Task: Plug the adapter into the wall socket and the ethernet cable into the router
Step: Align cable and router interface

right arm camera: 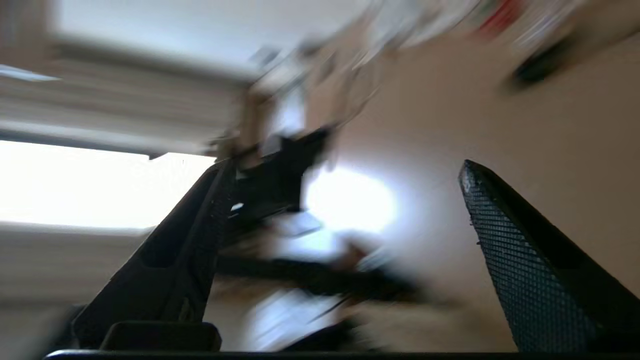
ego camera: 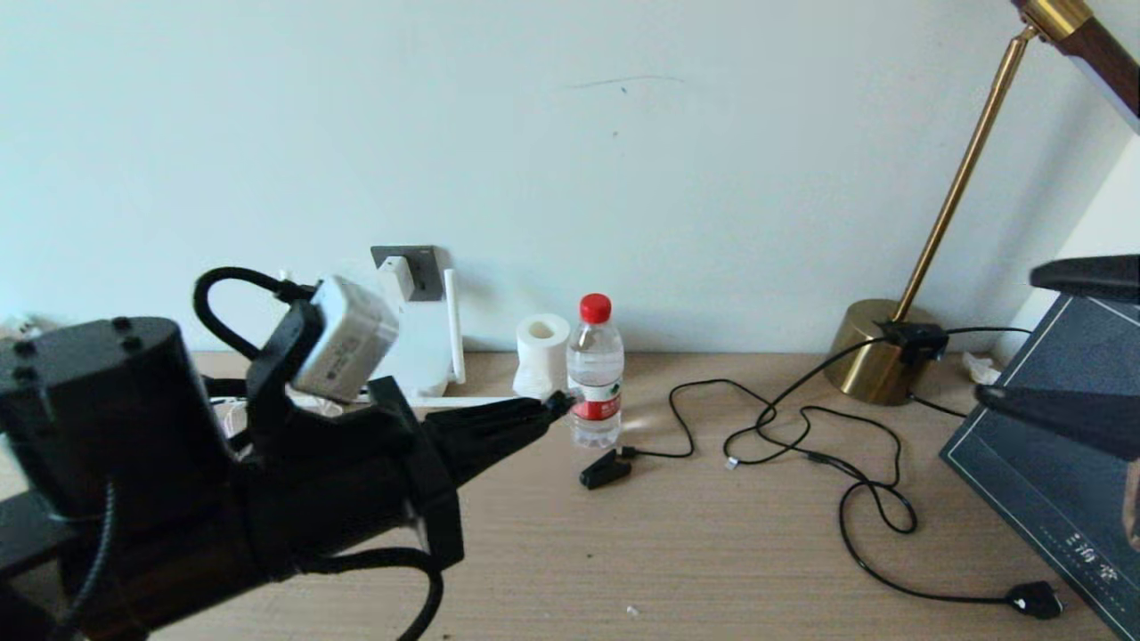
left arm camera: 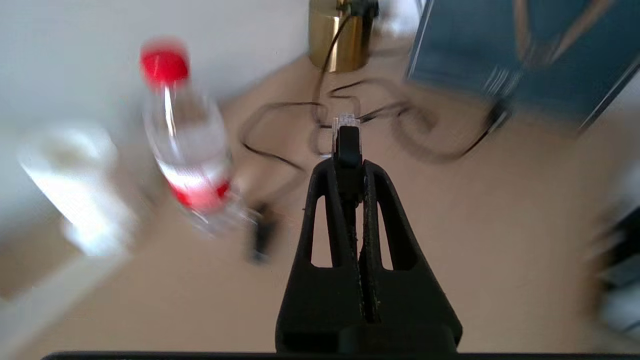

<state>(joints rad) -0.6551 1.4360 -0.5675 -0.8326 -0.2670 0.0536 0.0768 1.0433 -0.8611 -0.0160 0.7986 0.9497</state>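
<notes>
My left gripper [ego camera: 554, 408] hovers over the desk beside the water bottle, shut on the ethernet cable's plug [left arm camera: 346, 131]. The black boot is pinched between the fingers and the clear tip pokes out past them. The rest of that cable is hidden behind my arm. The white adapter [ego camera: 398, 278] sits against the dark grey wall socket [ego camera: 426, 271]. Below the socket the white router [ego camera: 426, 356] shows one upright antenna [ego camera: 452, 325]; my left arm hides most of it. My right gripper [ego camera: 1006, 338] is open at the far right with nothing between its fingers [right arm camera: 505, 240].
A water bottle [ego camera: 595, 374] and a paper roll [ego camera: 541, 352] stand mid-desk. A black clip [ego camera: 606, 470] on thin wire and a black cable with a chunky plug [ego camera: 1033, 598] lie to the right. A brass lamp [ego camera: 877, 356] and a dark blue paper bag stand at the right.
</notes>
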